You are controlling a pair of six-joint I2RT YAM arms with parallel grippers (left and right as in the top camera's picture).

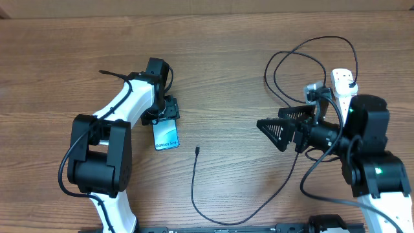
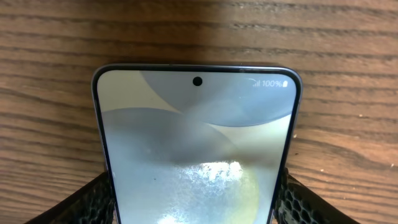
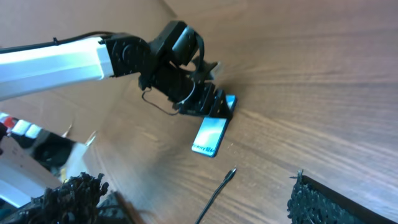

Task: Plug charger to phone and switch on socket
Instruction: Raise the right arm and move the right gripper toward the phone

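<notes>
The phone (image 1: 166, 134) lies flat on the wooden table, its light blue screen up. My left gripper (image 1: 166, 116) straddles its far end. In the left wrist view the phone (image 2: 196, 124) fills the space between the fingers (image 2: 87, 202), and both pads press against its side edges. The charger's small connector tip (image 1: 196, 150) lies loose on the table just right of the phone, and its thin black cable (image 1: 194, 194) curves away to the right. The right gripper (image 1: 270, 134) hovers open and empty, well right of the tip (image 3: 231, 173). The white socket (image 1: 343, 81) sits at the far right, partly hidden behind the right arm.
Loops of the black cable (image 1: 304, 58) lie on the table beyond the right gripper, near the socket. The left arm (image 3: 56, 59) stretches across the right wrist view above the phone (image 3: 209, 135).
</notes>
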